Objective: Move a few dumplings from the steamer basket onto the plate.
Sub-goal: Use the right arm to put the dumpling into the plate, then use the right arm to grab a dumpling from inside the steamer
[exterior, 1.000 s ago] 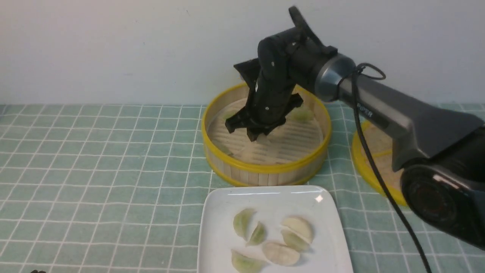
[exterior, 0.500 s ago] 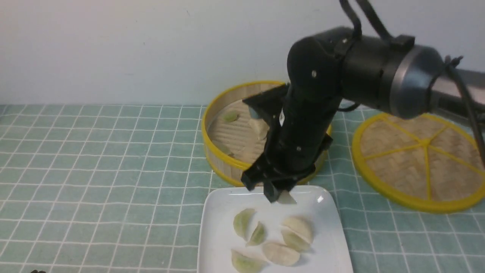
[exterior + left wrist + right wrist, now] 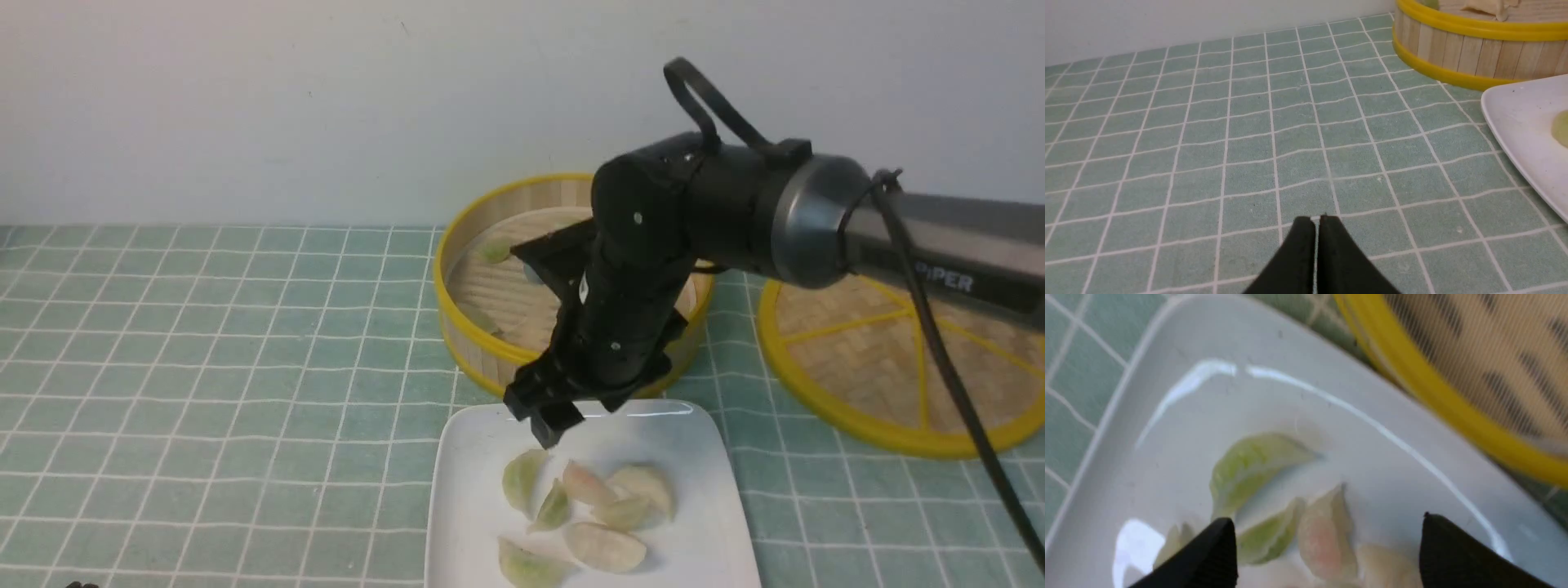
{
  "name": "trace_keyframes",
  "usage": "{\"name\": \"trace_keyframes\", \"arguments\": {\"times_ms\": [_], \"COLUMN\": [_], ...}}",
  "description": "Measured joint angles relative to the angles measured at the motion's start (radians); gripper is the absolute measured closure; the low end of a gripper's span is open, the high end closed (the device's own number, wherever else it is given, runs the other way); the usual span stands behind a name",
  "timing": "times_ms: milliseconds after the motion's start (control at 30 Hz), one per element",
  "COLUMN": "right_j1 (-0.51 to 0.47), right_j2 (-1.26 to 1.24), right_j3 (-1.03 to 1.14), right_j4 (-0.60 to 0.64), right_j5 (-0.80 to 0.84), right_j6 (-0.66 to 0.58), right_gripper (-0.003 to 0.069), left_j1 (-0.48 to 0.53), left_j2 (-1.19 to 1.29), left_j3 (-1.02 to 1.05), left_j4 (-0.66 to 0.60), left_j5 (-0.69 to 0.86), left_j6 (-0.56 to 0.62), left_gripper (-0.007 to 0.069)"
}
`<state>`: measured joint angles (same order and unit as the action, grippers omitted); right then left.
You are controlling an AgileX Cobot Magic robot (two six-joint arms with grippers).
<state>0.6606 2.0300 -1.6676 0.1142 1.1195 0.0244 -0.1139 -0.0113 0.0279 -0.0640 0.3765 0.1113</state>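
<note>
The white plate (image 3: 702,555) lies at the front and holds several dumplings. A pinkish dumpling (image 3: 588,485) lies among them, directly under my right gripper (image 3: 571,420). That gripper hangs open just above the plate's far edge, nothing between its fingers. In the right wrist view the pinkish dumpling (image 3: 1327,535) lies free below the open right gripper (image 3: 1327,518), beside a green dumpling (image 3: 1253,465). Behind the plate stands the steamer basket (image 3: 445,269), with a green dumpling (image 3: 495,251) inside; my arm hides much of it. My left gripper (image 3: 1316,218) rests shut above the cloth, left of the plate (image 3: 1527,134).
The flat woven yellow-rimmed lid (image 3: 898,367) lies to the right of the basket. A green checked cloth (image 3: 204,367) covers the table. The basket's wall (image 3: 1474,49) stands right behind the plate's far edge.
My right gripper came out of the basket to the plate with a dumpling, then opened. The pinkish dumpling now lies on the plate among the others.
</note>
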Motion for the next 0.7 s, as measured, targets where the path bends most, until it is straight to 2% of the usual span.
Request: {"name": "trace_keyframes", "arguments": {"times_ms": [67,267,500,700], "right_j1": [0.0,-0.031,-0.109,-0.135], "right_j2": [0.001,0.085,0.31,0.418], "right_j3": [-0.074,-0.303,-0.515,-0.591], "right_j4": [-0.036,-0.114,-0.125,-0.125], "right_j5": [-0.007,-0.056,-0.058,-0.091], "right_j6": [0.015,0.042,0.047,0.053], "right_gripper": [0.0085,0.0075,0.0074,0.0074], "left_j1": [0.0,0.0,0.0,0.0], "left_j2": [0.0,0.0,0.0,0.0], "left_j3": [0.0,0.0,0.0,0.0], "left_j4": [0.0,0.0,0.0,0.0], "left_j5": [0.0,0.0,0.0,0.0], "left_j6": [0.0,0.0,0.0,0.0], "left_gripper": [0.0631,0.0631,0.0631,0.0631]}}
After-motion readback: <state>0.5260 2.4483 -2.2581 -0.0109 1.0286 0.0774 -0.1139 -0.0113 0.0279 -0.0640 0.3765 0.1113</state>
